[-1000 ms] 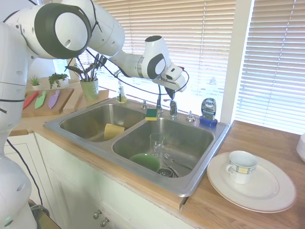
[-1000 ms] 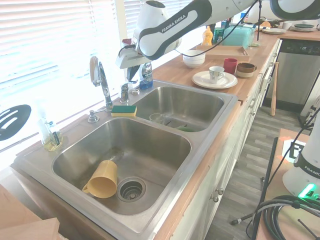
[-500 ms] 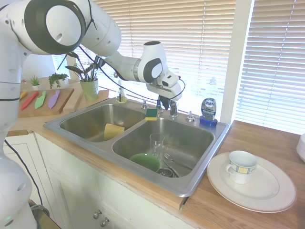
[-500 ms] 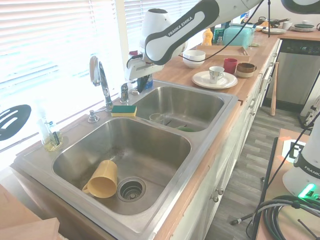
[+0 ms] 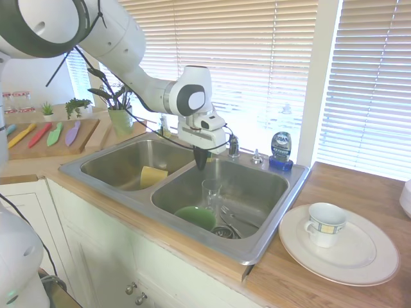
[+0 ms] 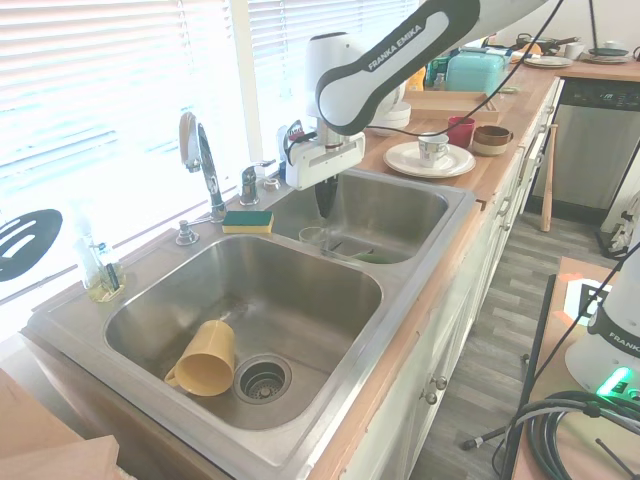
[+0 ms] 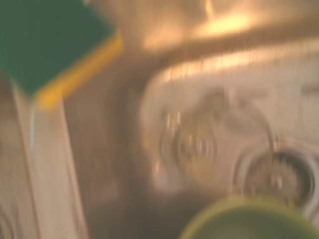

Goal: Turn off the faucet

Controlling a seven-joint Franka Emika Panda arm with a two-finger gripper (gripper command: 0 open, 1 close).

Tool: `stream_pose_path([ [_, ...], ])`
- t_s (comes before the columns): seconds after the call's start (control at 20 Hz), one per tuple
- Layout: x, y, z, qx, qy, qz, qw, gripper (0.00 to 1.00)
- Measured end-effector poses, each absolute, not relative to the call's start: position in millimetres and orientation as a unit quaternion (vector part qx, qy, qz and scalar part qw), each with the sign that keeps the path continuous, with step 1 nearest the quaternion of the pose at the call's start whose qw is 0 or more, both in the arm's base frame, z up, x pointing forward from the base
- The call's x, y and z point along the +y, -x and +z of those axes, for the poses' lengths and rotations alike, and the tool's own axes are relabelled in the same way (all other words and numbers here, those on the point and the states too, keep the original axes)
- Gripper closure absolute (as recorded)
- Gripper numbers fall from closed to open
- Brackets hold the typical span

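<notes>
Swung away from the faucet (image 6: pixel 203 160) lever since a second ago, down over the sink (image 5: pixel 270 221) basin at frame centre. End effector (image 5: pixel 201 162) pointing down, tips together, holding nothing. Faucet standing upper left in the second exterior view, beside the sponge (image 6: pixel 247 221).

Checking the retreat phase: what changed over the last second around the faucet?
The hand left the faucet's lever handle, swung out from the back ledge and now hangs over the basin holding the glass, pointing down, holding nothing. Its fingers are shut. The faucet, sponge, yellow cup and blue dish-soap bottle stayed put.
</notes>
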State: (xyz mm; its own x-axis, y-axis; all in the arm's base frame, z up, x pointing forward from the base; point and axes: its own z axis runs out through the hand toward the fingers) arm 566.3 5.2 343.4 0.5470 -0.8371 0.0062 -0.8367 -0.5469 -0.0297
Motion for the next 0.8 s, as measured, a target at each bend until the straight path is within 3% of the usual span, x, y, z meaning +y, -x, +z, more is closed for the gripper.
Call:
stream_pose_path([
  [0.4, -1.4, -475.7, 353.0, 0.481, 0.877, 0.005, 0.012, 1.00],
  [0.45, -2.5, -465.4, 355.8, 0.480, 0.877, 0.002, 0.014, 0.00],
  [0.8, -11.5, -411.4, 375.2, 0.472, 0.881, -0.015, 0.033, 0.00],
])
